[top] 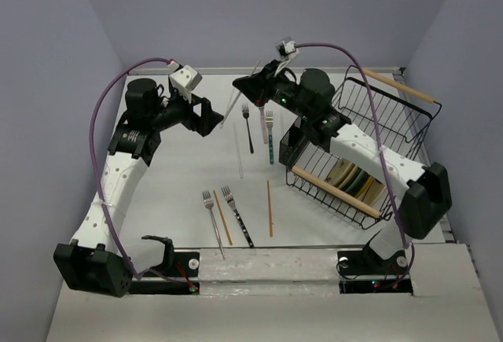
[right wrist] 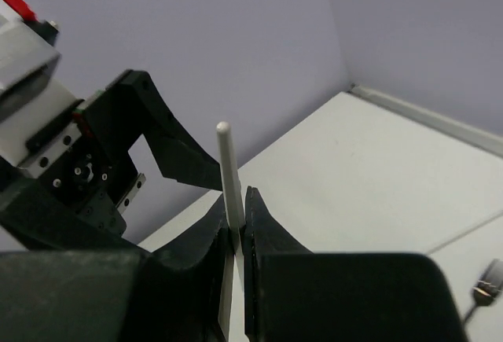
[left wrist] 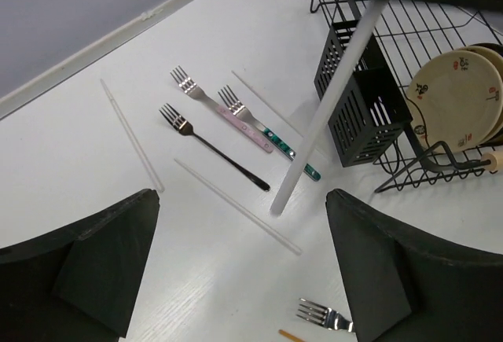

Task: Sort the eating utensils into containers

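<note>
My right gripper (top: 240, 84) is shut on a pale white chopstick (top: 236, 100) and holds it tilted above the far table; the wrist view shows the stick (right wrist: 229, 171) pinched between the jaws. My left gripper (top: 210, 115) is open and empty just left of it, above the table (left wrist: 240, 228). Black (left wrist: 214, 152), pink (left wrist: 216, 104) and teal (left wrist: 269, 131) forks lie together. White chopsticks (left wrist: 236, 205) (left wrist: 130, 134) lie on the table. Two silver forks (top: 211, 215) (top: 236, 216) and brown chopsticks (top: 222, 217) (top: 269, 208) lie nearer the front. The black slotted holder (left wrist: 360, 106) hangs on the rack.
The big black wire rack (top: 397, 122) with wooden handles stands at the right and holds round plates (left wrist: 460, 98). The table's back edge meets the wall (left wrist: 118, 39). My left gripper shows in the right wrist view (right wrist: 145, 134).
</note>
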Robot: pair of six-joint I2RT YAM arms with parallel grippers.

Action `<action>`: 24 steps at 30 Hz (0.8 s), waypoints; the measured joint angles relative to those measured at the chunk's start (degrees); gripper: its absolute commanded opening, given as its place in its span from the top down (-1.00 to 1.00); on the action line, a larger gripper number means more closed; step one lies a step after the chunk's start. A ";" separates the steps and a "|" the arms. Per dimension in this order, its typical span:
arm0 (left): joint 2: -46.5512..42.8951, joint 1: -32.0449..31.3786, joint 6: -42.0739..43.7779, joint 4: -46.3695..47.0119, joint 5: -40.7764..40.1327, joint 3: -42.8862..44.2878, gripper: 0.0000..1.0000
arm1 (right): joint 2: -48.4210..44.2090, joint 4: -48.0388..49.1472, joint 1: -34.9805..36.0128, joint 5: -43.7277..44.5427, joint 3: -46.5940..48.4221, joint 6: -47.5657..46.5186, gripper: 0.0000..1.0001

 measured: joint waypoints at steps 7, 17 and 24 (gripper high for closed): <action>-0.57 0.00 0.39 0.17 -2.69 -1.11 -0.98 | -17.88 -5.62 -0.09 19.19 -5.57 -13.27 1.00; 1.53 0.46 3.78 -1.66 -12.96 -3.61 -0.98 | -21.99 -10.99 -1.25 40.06 -15.30 -21.97 1.00; 3.85 0.76 6.27 -3.85 -17.42 -6.95 -0.98 | -18.95 -14.29 -3.96 40.98 -18.21 -19.37 1.00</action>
